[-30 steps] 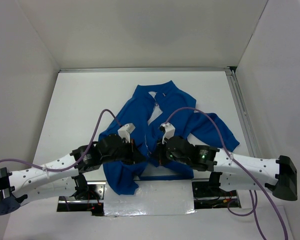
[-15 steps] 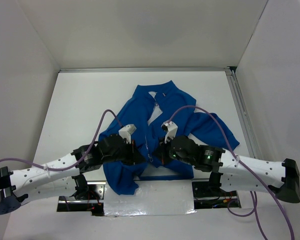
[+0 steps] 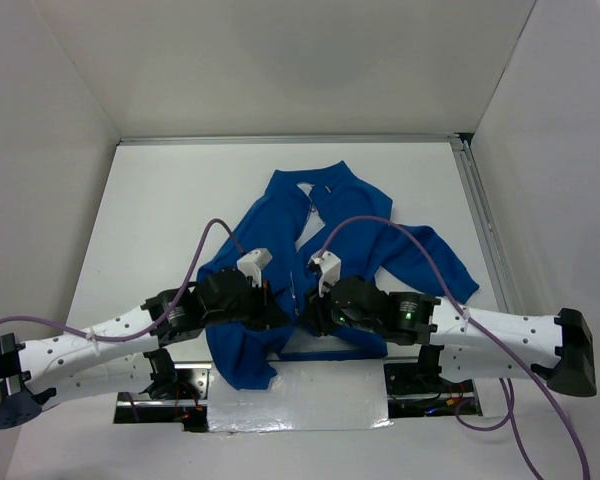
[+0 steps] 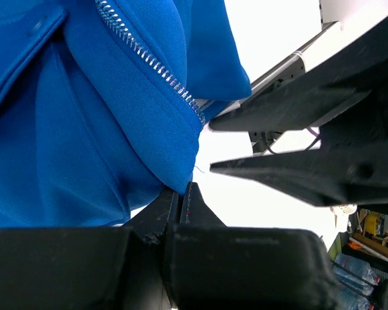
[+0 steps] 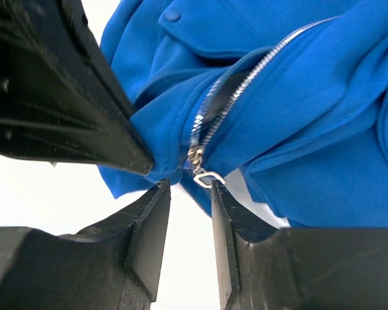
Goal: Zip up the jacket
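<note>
Left hand (image 4: 182, 195) tight on jacket (image 4: 77, 135) hem; right hand (image 5: 191, 188) apart beneath zipper pull (image 5: 204, 176).

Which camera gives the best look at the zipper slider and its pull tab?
Right wrist view: the zipper slider and its ring pull sit at the centre, close and sharp. The left wrist view shows only a row of zipper teeth, no slider; in the top view it cannot be made out.

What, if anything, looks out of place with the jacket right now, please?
The jacket lies rumpled and skewed, its front gaping open toward the collar. The zipper slider sits at the bottom end, its pull tab dangling just off the open right claw, ungripped.
</note>
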`<state>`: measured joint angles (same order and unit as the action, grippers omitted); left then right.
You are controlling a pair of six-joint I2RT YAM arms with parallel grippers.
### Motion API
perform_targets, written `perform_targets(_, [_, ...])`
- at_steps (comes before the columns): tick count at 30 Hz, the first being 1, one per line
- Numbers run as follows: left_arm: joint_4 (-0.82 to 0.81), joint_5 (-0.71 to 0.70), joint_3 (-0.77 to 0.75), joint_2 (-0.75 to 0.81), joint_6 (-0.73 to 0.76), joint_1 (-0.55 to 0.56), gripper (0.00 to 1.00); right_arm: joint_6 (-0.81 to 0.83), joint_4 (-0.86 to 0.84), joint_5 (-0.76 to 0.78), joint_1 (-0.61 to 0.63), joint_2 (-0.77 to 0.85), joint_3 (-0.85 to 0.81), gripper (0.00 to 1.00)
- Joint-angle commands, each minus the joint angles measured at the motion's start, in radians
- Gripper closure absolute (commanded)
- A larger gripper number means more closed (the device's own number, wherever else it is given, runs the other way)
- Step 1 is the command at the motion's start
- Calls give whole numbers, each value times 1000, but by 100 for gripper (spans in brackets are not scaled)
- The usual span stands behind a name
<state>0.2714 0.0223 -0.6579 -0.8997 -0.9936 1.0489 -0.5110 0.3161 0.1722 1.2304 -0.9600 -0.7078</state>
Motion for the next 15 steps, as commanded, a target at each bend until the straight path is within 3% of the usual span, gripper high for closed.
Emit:
perform_targets(1, [-3, -8, -48, 10, 24, 3, 100, 20, 11, 12, 29, -9, 2, 61])
perform_targets(6, [0, -9, -69, -8, 32, 3, 100, -14, 46, 110, 66, -94, -31, 52])
perform_targets(12, [-6, 4, -77, -19, 38, 5, 100, -107, 94, 335, 96, -140, -71, 48])
perform_targets(15, [-8, 4, -75, -19, 38, 3, 100, -127, 45, 369, 101, -112, -49, 49])
